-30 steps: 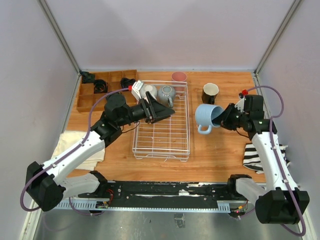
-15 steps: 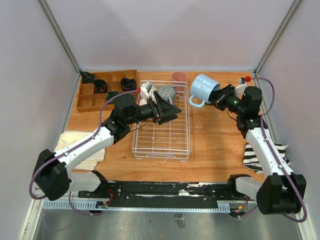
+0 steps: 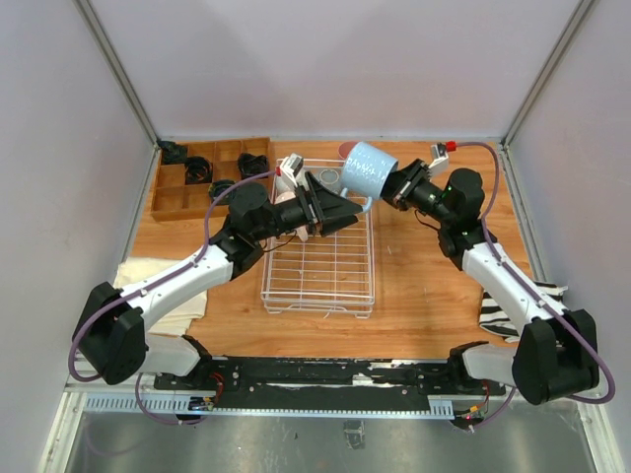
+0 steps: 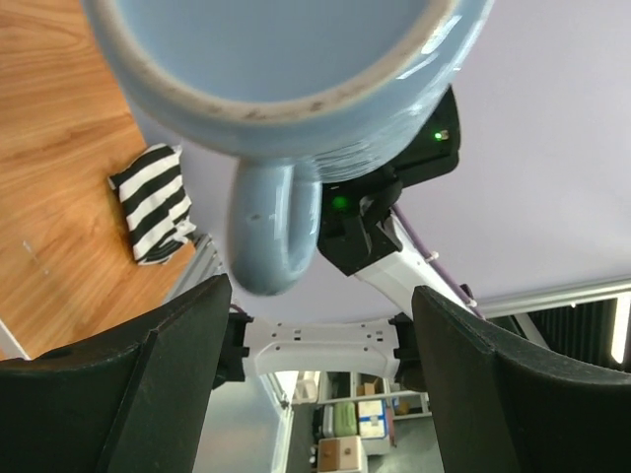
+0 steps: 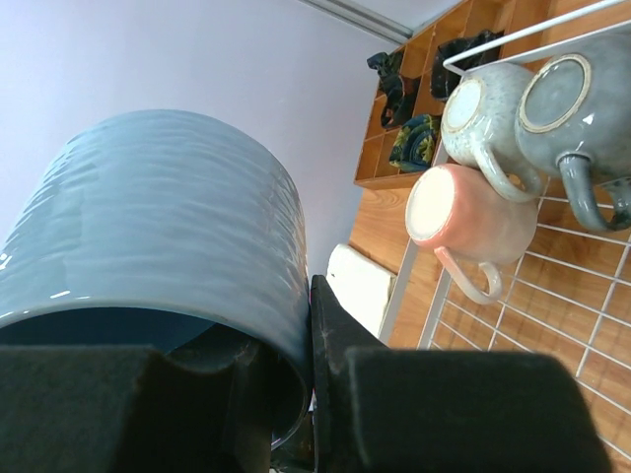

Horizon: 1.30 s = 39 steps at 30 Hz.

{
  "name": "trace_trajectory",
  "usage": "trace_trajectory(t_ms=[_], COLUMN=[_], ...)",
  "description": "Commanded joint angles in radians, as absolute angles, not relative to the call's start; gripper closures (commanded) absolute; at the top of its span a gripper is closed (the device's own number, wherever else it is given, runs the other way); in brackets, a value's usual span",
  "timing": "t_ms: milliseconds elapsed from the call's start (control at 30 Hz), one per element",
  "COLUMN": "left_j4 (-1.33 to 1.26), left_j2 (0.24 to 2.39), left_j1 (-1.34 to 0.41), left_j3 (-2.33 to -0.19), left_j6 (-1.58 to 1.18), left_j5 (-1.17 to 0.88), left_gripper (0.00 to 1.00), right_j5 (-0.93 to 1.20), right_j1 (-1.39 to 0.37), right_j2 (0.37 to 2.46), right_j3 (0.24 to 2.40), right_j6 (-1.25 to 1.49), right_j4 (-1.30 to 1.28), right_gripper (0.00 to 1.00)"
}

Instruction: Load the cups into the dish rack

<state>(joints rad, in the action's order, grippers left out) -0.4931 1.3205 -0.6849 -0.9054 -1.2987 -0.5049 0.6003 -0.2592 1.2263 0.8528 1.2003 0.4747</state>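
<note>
My right gripper (image 3: 392, 185) is shut on the wall of the light blue cup (image 3: 367, 169), one finger inside it and one outside (image 5: 330, 325). The cup hangs on its side above the far right corner of the white wire dish rack (image 3: 317, 286). My left gripper (image 3: 340, 212) stands open over the rack, pointing at the blue cup (image 4: 286, 69), whose handle (image 4: 271, 227) hangs just beyond its fingers. White (image 5: 473, 113), grey-green (image 5: 562, 94) and pale pink (image 5: 463, 217) mugs lie in the rack's far end. A pink tumbler (image 3: 347, 150) peeks out behind the blue cup.
A brown wooden compartment tray (image 3: 173, 202) with black coiled objects stands at the far left. A cream cloth (image 3: 148, 286) lies left of the rack and a striped cloth (image 3: 503, 310) at the right. Grey walls close in three sides.
My right arm has carried the blue cup from the table right of the rack up and left to the rack's far right corner. My left gripper has turned toward it, still open.
</note>
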Motion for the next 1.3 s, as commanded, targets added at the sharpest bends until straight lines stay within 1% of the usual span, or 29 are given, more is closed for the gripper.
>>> trace_trajectory(t_ms=[0,133,400,533,733,867,1000,1267], left_j4=[-0.618,-0.675,-0.682,-0.729,-0.685,-0.65,-0.577,-0.573], left_j2=[1.324,1.342,1.341,1.332,1.297,1.297,1.295,1.294], left_j1=[-0.689,-0.689,-0.689,-0.68,-0.653,-0.648,-0.644,-0.627], left_j3=[-0.915,-0.919,-0.925,-0.914,-0.916,-0.93,-0.954,-0.932], left_j6=[-1.338,-1.369,-1.356,-1.384,-1.353,-1.332,-1.288,-1.311], left_j5=[-0.517,-0.529,-0.52,-0.503,-0.479,-0.487,-0.504,-0.532], left_gripper=[0.21,0.22,0.23,0.25,0.28,0.35,0.35,0.34], right_j5=[0.567,0.541,0.517,0.516,0.519,0.543,0.583,0.613], right_j1=[-0.32,-0.357,-0.414,-0.42,-0.42,-0.42,-0.42,-0.419], right_j2=[1.231,1.246,1.284,1.284,1.271,1.268,1.268,1.29], right_j3=[0.889,0.864,0.847,0.825,0.802,0.817,0.845,0.84], right_j6=[1.225,1.232,1.261,1.264,1.251,1.217,1.174,1.178], right_j4=[0.644,0.7,0.788,0.822,0.813,0.771,0.691,0.712], right_gripper=[0.99,0.99,0.99,0.99,0.99,0.99,0.99,0.99])
